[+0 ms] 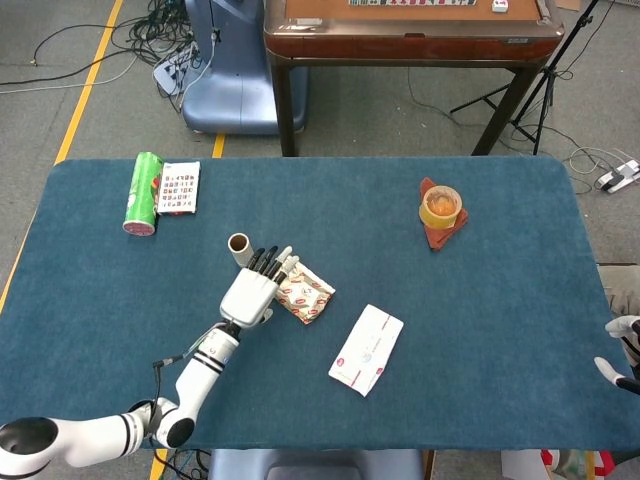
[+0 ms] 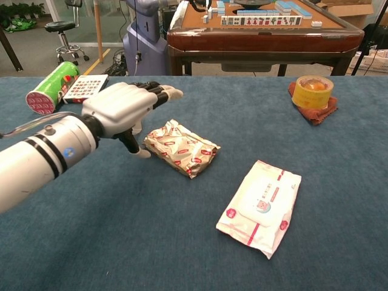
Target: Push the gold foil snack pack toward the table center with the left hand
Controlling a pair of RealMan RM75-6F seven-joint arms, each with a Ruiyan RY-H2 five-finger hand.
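The gold foil snack pack, crinkled with red and white print, lies flat left of the table's middle. My left hand hovers just to its left, fingers stretched out and holding nothing; a small gap shows between it and the pack. My right hand shows only as fingertips at the right edge of the head view, off the table, too little to read its state.
A white wipes pack lies right of the snack. A cardboard tube stands behind my left hand. A green can and a card box lie far left. A tape roll on a red cloth sits far right.
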